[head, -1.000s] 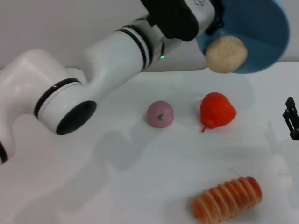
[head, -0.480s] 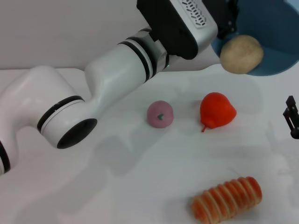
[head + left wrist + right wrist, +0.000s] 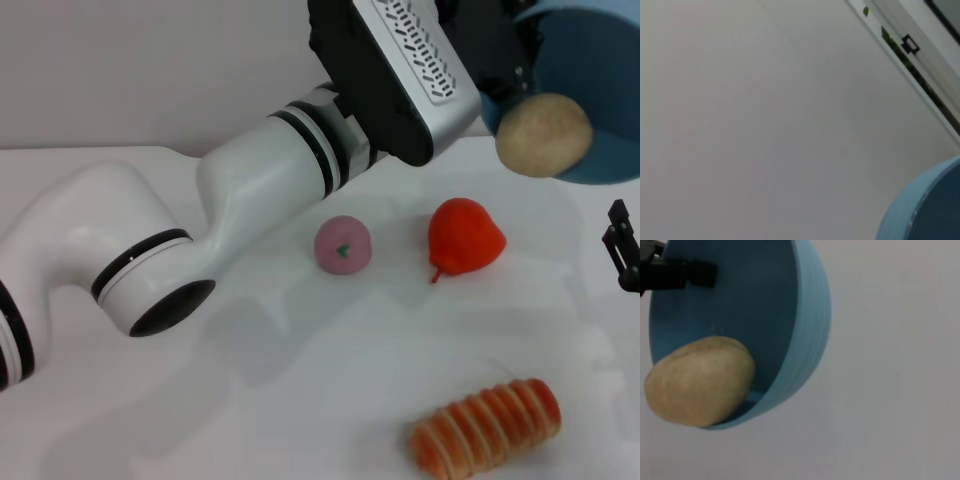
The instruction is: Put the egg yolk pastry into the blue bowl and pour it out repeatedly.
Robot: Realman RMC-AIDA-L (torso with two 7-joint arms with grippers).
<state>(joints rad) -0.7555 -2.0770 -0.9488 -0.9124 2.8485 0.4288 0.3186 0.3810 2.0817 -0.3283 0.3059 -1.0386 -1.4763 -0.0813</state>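
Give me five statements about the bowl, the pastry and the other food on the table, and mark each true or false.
1. The blue bowl is held up off the table, tipped steeply. True.
2. The egg yolk pastry lies on the table beside the pink ball. False: it sits at the tipped bowl's lower rim, above the table.
3. The left gripper is at the bowl's rim. True.
4. The red pear-shaped fruit lies inside the bowl. False: it rests on the table, beside the pink ball.
5. The ridged bread roll lies on the table, nearer the robot than the red fruit. True.
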